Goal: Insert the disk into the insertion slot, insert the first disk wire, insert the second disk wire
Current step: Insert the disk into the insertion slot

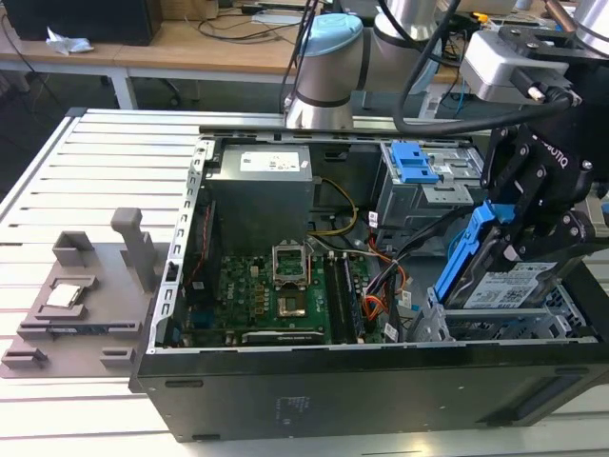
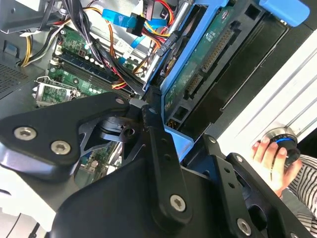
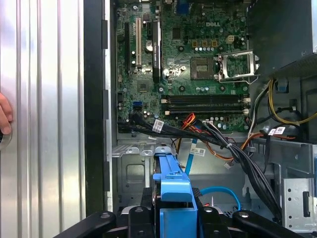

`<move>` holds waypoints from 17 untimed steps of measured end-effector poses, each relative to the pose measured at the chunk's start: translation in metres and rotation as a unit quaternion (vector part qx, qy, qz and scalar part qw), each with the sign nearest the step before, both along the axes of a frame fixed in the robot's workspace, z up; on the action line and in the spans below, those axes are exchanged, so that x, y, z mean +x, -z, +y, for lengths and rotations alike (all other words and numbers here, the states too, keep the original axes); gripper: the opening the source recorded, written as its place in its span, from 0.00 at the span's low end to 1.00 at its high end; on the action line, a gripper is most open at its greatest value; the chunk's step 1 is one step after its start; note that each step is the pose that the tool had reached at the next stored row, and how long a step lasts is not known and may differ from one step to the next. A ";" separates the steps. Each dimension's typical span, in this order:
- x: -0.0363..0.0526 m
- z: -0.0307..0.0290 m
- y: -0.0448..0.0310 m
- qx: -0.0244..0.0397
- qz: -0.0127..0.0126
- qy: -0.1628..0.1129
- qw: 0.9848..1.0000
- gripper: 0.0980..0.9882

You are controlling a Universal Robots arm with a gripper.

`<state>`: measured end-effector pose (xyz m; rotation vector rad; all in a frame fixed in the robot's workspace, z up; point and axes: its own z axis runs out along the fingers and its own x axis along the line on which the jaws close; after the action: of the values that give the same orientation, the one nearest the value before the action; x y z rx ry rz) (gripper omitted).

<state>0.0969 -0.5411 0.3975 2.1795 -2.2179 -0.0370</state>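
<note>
My claw [image 1: 497, 249] is clamped tight on the disk [image 1: 502, 290], gripping its blue caddy. The disk hangs tilted right over the slot [image 1: 519, 328], in the case corner on the exterior view's right. The red-orange wire [image 3: 188, 120] and the light-blue wire [image 3: 220, 188] lie loose in the case nearby.

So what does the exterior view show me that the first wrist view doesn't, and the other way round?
Exterior view adds: the grey fixture block beside the case, the arm's pale-blue joint, and the labelled face of the disk, tilted above the insertion slot.
First wrist view adds: a person's hand and the looping light-blue second disk wire.
Both share: the motherboard, its CPU socket, and the gripper shut on the disk's blue caddy.
</note>
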 end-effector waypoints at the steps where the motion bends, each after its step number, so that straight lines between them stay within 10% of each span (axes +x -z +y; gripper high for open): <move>1: 0.0000 0.0000 0.0000 0.000 0.000 0.000 1.000 0.30; 10: 0.0000 0.0000 0.0003 0.000 0.000 0.000 1.000 0.45; 17: 0.0000 0.0000 0.0005 0.000 0.000 0.000 1.000 0.36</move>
<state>0.0969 -0.5411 0.3970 2.1796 -2.2180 -0.0371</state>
